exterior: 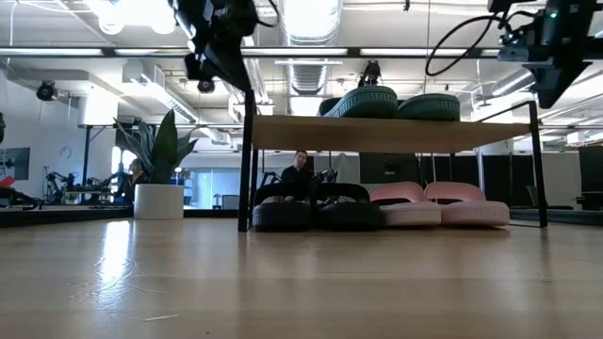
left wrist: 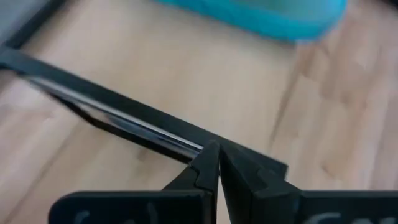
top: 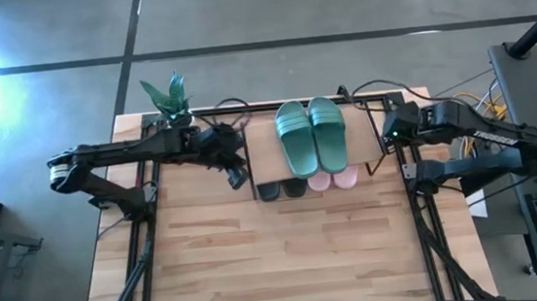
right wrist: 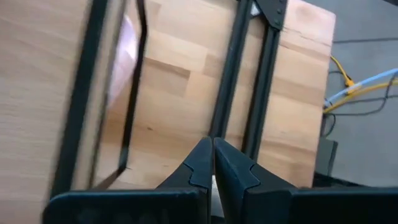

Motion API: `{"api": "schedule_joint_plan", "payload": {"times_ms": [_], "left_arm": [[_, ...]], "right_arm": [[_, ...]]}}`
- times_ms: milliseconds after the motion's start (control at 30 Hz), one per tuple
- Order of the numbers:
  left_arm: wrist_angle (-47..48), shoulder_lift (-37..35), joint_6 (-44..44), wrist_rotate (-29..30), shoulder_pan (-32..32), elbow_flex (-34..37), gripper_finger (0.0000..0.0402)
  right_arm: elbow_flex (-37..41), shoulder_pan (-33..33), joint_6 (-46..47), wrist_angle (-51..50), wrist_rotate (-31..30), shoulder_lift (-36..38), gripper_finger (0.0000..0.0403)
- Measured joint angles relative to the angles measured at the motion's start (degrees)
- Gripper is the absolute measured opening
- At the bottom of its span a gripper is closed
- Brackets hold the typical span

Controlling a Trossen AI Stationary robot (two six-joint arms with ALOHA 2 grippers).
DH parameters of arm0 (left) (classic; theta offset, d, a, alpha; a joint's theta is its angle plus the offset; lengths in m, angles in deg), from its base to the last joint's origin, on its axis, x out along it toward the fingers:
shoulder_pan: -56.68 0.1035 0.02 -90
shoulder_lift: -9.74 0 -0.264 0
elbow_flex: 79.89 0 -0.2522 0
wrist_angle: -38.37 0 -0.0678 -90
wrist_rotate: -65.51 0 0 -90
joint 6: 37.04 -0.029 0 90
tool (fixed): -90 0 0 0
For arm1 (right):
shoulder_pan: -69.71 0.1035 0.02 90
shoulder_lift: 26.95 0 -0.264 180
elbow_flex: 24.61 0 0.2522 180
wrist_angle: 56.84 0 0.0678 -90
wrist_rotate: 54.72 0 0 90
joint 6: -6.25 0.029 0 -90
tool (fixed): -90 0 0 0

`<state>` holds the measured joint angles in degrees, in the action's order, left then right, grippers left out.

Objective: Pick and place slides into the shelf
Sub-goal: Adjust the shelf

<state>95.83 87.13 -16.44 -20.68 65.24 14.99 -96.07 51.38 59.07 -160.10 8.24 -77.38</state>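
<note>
Bench (top: 288, 256) of pale wood, shelf (top: 263, 136) at its far middle. Green slides (top: 311, 135) side by side on the shelf's top board; black slides (exterior: 314, 209) under it to the left, pink slides (exterior: 440, 205) under it to the right, heels poking out toward the near side. Left tool (top: 239, 179) just left of the shelf, pressed together, gripping nothing. Right tool (top: 386, 142) just right of the shelf, likewise pressed together and empty. Potted plant (top: 168, 98) at the far left corner.

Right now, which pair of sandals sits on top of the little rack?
The dark green pair lies on the shelf's wooden top board; the black pair and pink pair sit underneath on the table.
</note>
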Motion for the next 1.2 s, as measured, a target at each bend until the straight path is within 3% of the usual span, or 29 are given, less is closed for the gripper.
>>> {"api": "schedule_joint_plan", "payload": {"times_ms": [167,367,567,1200], "left_arm": [[0.6,-4.6,4.8,6.8,0.5,2.9,0.0000],[-1.1,-3.7,5.3,7.0,3.3,6.8,0.0000],[-9.4,-0.2,1.5,3.7,7.1,7.8,0.0000],[-14.7,2.5,-5.0,-0.9,14.9,8.0,0.0000]], "right_arm": [[2.3,-0.1,1.2,-0.6,2.2,0.6,0.0009],[5.6,-0.2,1.2,-0.1,5.7,0.1,0.0009],[5.8,-0.2,0.5,3.1,8.1,0.2,0.0009],[6.5,0.0,-3.3,9.5,18.4,0.0,0.0009]]}}
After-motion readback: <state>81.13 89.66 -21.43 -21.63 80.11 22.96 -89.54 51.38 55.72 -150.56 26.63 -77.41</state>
